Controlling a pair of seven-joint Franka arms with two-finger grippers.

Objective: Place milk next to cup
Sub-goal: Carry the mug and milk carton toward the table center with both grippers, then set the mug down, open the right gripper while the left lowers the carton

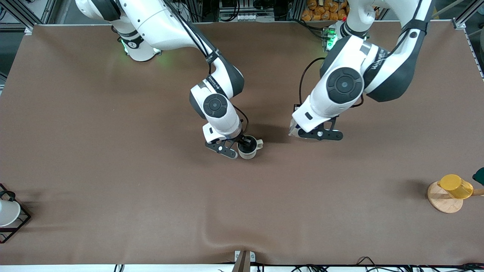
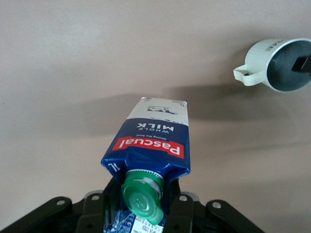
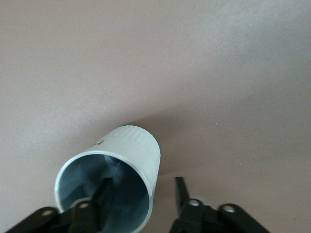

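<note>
Milk [image 2: 151, 141] sits in my left gripper [image 2: 141, 213], the fingers closed on the carton's top by the green cap [image 2: 142, 198], its white base tilted away toward the brown table [image 1: 113, 158] and, as far as I can judge, not resting on it. From the front camera the carton is mostly hidden under my left wrist, only a pale corner showing. The cup [image 1: 248, 149] stands near, toward the right arm's end, and my right gripper [image 1: 237, 146] has opened around its wall, one finger inside and one outside. To do this well, I should bring the carton upright, carry it toward the cup, and stop just beside it, staying away from the loop handle [image 2: 244, 76] that points my way. I should lower until the base lies flat before opening, since a tilted carton will topple.
</note>
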